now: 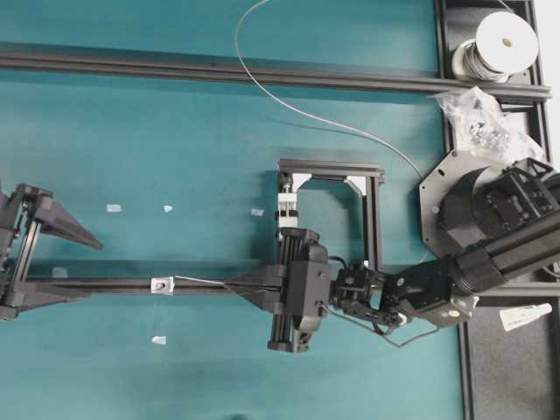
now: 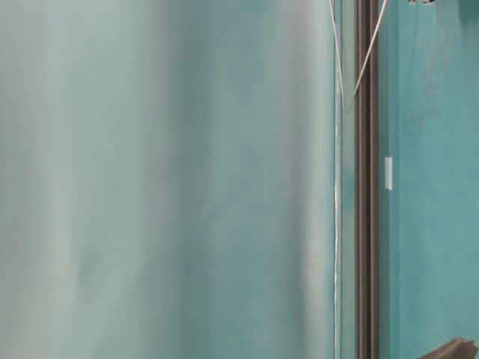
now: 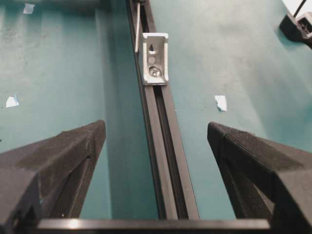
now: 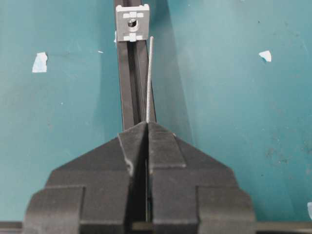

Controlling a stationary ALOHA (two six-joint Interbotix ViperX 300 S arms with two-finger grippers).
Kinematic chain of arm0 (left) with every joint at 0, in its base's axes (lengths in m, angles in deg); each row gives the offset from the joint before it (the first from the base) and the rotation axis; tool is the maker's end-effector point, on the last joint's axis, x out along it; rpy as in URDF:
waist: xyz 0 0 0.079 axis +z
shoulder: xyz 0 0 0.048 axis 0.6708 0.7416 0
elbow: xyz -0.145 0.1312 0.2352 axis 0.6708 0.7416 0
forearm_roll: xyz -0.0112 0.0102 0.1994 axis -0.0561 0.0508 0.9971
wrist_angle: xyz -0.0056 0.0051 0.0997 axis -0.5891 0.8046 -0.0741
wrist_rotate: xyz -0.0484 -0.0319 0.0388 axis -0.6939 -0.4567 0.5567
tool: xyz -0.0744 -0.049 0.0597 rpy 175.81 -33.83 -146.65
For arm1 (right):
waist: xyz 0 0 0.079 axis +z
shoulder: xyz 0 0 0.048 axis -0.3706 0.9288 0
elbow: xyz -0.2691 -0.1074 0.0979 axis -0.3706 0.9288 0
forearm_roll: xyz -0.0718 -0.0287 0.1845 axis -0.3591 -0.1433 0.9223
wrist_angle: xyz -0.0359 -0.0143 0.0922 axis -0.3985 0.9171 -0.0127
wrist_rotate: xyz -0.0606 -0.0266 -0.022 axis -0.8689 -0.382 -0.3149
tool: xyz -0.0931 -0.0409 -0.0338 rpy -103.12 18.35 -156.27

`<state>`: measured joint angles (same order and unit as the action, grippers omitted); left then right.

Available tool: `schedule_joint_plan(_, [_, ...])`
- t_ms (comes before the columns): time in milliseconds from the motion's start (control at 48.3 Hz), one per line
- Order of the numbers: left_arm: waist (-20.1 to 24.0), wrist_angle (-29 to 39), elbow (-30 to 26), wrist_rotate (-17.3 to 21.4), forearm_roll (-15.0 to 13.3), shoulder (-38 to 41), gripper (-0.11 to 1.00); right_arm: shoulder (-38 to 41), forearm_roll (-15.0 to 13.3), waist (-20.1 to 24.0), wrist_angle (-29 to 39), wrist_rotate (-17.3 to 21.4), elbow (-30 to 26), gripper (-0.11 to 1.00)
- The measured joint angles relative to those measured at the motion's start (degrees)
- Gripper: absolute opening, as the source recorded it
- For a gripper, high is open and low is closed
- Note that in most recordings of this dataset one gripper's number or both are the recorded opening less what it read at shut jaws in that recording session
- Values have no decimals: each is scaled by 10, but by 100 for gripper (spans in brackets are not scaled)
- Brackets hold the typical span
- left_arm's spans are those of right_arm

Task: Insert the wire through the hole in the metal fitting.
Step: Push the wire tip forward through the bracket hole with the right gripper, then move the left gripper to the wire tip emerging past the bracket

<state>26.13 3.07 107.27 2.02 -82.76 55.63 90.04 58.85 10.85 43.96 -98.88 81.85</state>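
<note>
No legible writing on the metal fitting [image 4: 132, 23]

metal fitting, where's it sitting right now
In the overhead view the metal fitting sits on the black rail at lower left, between the open left gripper and the wire tip held by the right gripper.

Teal worktop [image 1: 175, 140]: black rails [image 1: 219, 73] at 12 and 9; tape scraps [image 1: 114, 208] around 9; spool [image 1: 500, 44] at 1.
</note>
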Motion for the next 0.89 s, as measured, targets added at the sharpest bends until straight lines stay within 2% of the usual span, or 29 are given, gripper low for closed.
schedule_joint_plan(269, [0,0,0,0,0,0,58,-2,-3,3,-1,0,0,-1])
schedule_joint_plan(600, [0,0,0,0,0,0,58,-8,-26,4,-1,0,0,-1])
schedule_joint_plan(890, [0,0,0,0,1,0,58,-8,-27,5,-2,1,-1,-1])
